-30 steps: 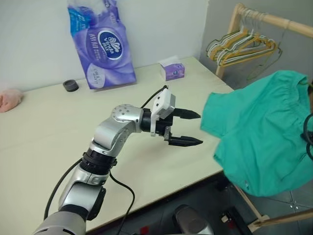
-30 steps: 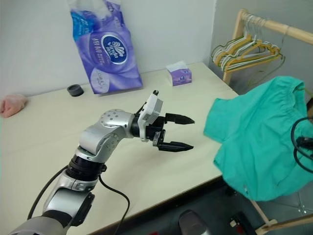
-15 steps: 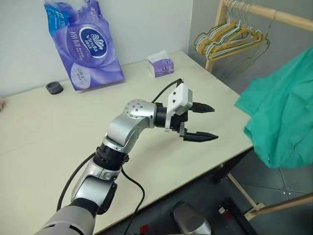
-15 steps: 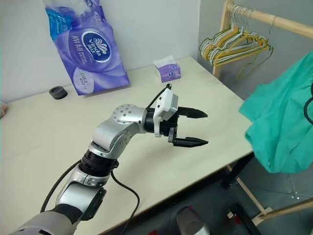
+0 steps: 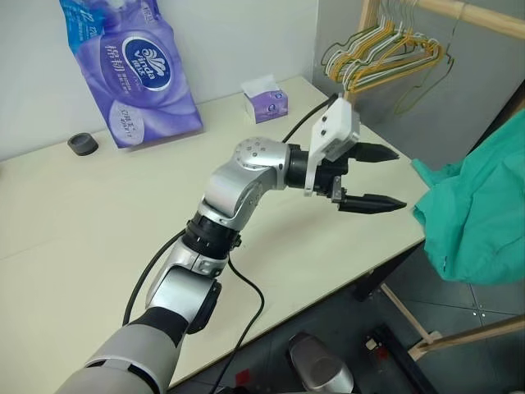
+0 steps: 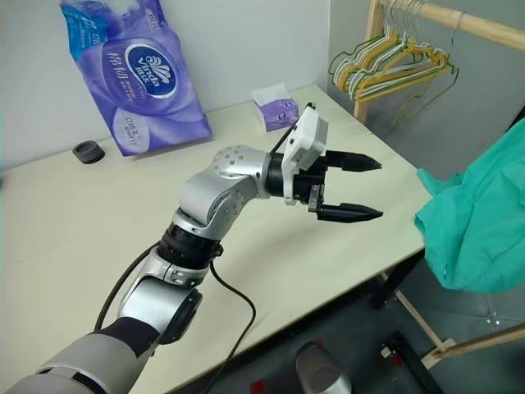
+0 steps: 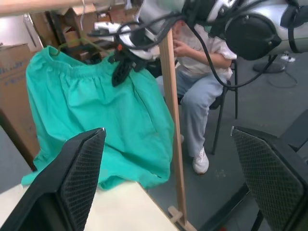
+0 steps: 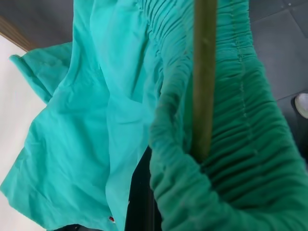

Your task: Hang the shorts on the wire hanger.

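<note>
The left claw (image 5: 373, 177) hangs wide over the worktop (image 5: 98, 222). The left wrist view shows the right claw (image 7: 120, 72) pinching the gathered teal shorts (image 7: 91, 120), draped beyond the worktop's edge.

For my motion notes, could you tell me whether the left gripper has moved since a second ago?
Yes. The left gripper, open, has moved toward the table's right edge, now pointing toward the shorts.
</note>
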Action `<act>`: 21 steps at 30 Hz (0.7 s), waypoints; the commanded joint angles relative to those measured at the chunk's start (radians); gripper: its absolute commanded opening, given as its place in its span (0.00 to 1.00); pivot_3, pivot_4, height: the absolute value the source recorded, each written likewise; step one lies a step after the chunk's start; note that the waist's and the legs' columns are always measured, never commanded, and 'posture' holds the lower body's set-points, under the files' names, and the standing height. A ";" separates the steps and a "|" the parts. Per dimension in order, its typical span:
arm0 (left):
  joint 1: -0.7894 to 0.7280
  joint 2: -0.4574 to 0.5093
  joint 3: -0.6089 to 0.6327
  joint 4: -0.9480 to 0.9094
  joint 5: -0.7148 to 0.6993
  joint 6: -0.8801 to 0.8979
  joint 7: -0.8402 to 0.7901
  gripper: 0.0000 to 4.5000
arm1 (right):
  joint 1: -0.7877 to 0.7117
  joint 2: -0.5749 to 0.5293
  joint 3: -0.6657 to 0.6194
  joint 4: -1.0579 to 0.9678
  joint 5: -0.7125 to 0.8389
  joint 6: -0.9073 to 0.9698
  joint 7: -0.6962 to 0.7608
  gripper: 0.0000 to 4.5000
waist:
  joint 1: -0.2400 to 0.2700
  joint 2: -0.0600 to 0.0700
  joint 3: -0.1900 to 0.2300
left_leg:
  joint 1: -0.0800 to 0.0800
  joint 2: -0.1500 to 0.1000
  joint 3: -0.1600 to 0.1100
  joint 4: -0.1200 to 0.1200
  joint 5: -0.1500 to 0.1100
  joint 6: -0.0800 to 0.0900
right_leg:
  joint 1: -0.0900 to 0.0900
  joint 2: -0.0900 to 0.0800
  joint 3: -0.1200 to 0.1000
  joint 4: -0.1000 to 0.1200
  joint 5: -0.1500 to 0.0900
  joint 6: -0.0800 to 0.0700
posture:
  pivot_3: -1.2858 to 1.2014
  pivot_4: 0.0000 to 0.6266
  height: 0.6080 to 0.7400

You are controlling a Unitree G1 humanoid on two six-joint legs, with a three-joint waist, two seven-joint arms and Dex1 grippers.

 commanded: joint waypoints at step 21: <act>-0.139 -0.078 0.007 0.187 0.054 -0.098 -0.103 1.00 | -0.083 -0.030 -0.222 -0.161 0.013 0.147 -0.093 0.98 | -0.026 0.002 0.006 | 0.000 0.000 0.000 -0.001 0.000 0.000 | 0.000 0.000 0.000 0.000 -0.001 0.002 | 0.27 0.22 1.00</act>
